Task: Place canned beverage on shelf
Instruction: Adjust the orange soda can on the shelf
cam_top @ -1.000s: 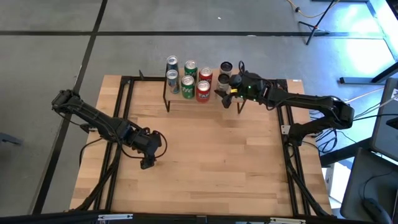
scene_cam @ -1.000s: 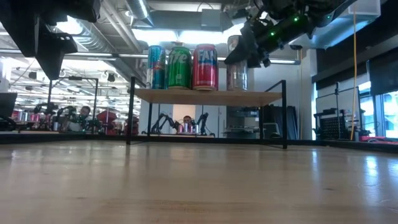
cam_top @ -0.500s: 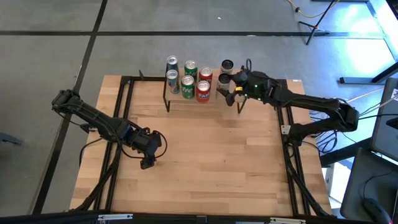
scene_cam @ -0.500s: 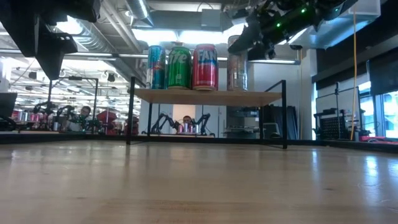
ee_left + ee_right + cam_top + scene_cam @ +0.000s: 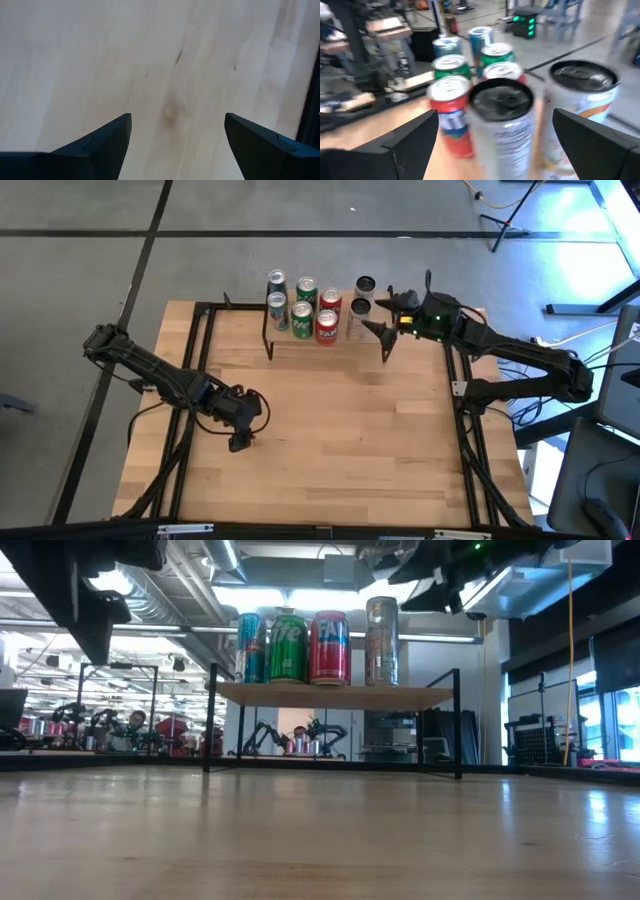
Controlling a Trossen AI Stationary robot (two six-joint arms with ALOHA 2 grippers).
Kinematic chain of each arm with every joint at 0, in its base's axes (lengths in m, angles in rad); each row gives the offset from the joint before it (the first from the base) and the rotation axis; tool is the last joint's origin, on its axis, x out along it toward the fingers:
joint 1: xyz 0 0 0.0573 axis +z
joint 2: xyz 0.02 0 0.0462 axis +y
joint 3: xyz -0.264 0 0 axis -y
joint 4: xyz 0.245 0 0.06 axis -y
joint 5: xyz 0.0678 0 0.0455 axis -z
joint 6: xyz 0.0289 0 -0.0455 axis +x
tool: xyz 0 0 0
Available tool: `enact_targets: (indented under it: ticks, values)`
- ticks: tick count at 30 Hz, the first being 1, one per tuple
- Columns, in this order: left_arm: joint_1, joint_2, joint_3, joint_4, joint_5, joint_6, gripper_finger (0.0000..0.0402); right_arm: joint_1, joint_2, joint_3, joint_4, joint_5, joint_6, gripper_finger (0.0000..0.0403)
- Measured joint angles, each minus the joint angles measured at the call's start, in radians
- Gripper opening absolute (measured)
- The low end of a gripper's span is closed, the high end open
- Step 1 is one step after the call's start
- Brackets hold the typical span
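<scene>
The shelf (image 5: pixel 340 695) stands at the table's far edge. A silver can with a black top (image 5: pixel 357 311) stands upright on its bottom at the shelf's right end, and it also shows in the low view (image 5: pixel 381 640). My right gripper (image 5: pixel 375 315) is open, just right of this can and higher than the shelf top. In the right wrist view its fingers (image 5: pixel 496 112) stand apart on either side of the can (image 5: pixel 502 107) without touching it. My left gripper (image 5: pixel 240 437) is open and empty over the bare table at the left, as the left wrist view (image 5: pixel 177 117) shows.
Blue (image 5: pixel 277 293), green (image 5: pixel 304 302) and red (image 5: pixel 328 312) cans stand in pairs on the shelf, left of the silver can. Another black-topped can (image 5: pixel 365 284) stands behind it. Black frame rails (image 5: pixel 200 380) run along the table's sides.
My right gripper has drawn back from the silver can toward the table's right edge and has risen. The can stays upright on the shelf and now shows whole in the low view.
</scene>
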Motion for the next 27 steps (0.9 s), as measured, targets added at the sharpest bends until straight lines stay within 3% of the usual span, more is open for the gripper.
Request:
enact_targets:
  ticks: [5, 12, 20, 27]
  values:
    - [0.000, 0.000, 0.000, 0.039, -0.017, -0.006, 0.0306, 0.137, -0.006, 0.000, -0.037, -0.024, 0.066, 0.0378]
    - [0.001, 0.000, 0.000, 0.235, -0.018, 0.066, 0.0306, 0.331, 0.146, 0.000, 0.079, 0.101, 0.088, 0.0378]
    - [0.025, 0.000, 0.000, 0.292, -0.032, 0.084, 0.0306, 0.353, 0.397, 0.000, 0.357, 0.130, 0.087, 0.0379]
    - [0.025, 0.000, 0.000, 0.292, -0.040, 0.082, 0.0306, 0.352, 0.484, 0.000, 0.460, 0.268, 0.056, 0.0379]
